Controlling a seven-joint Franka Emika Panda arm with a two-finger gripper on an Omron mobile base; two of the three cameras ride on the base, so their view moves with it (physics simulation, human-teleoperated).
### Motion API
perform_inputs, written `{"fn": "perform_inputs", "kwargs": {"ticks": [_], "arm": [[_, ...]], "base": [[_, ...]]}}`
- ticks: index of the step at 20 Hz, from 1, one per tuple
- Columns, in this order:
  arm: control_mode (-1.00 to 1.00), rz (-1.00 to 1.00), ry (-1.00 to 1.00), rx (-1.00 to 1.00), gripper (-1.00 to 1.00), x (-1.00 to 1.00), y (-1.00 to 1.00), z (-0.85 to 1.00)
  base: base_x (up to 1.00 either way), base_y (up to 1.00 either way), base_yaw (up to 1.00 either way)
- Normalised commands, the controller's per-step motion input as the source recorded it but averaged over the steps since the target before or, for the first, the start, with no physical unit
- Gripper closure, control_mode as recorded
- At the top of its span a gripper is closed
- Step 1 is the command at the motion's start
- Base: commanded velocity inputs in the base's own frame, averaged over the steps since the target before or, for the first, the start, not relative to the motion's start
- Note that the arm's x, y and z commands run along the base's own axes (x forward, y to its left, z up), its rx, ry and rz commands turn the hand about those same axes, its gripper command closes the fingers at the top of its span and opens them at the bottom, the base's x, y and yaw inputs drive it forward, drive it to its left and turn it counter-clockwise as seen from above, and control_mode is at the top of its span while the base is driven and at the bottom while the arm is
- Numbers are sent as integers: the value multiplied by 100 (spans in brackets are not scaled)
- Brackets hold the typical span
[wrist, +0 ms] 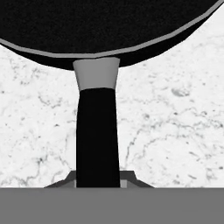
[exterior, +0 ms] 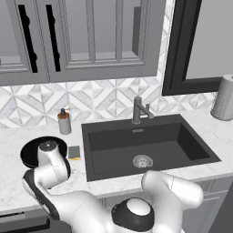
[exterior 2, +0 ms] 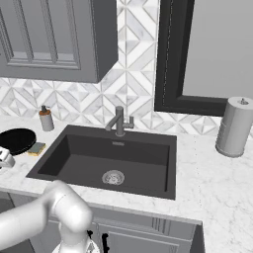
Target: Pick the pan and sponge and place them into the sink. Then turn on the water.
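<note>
We see the gripper [wrist: 98, 181] low over the white marble table [exterior: 13, 136], left of the sink [exterior: 91, 150], its jaws closed on the thin black handle of the pan [wrist: 105, 26]. In the hand view the handle runs straight up from between the finger tips to a grey collar and then the round black body; bare marble lies open on both sides of it.

From the left base view, the pan [exterior: 32, 148] sits flat on the table to the sink's left, partly hidden behind the white wrist. The sponge [exterior: 74, 152] lies just to its right, in the narrow strip between the pan and the sink's left rim, apart from both as far as we can tell. A soap dispenser [exterior: 64, 122] stands farther back, near the tiled wall, behind pan and sponge.

The basin is wide and dark, with only the round drain [exterior: 142, 161] in its floor, and the faucet [exterior: 139, 109] rises at the middle of its far edge. In the right base view a paper towel roll [exterior 2: 233, 126] stands on the table well to the right of the sink, by the dark window frame [exterior 2: 168, 59].
</note>
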Motion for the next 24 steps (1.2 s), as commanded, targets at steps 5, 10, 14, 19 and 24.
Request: {"fn": "perform_inputs", "kwargs": {"ticks": [5, 10, 14, 19, 24], "arm": [[-100, 0, -4, 10, 100, 0, -24, -30], [-100, 0, -4, 2, 100, 0, -2, 12], [-100, 1, -1, -1, 100, 0, 0, 91], [-100, 1, -4, -2, 100, -29, 0, 96], [-100, -8, 0, 0, 100, -81, -25, 53]], "base": [[0, 0, 0], [0, 0, 0], [0, 0, 0], [0, 0, 0], [0, 0, 0]]}}
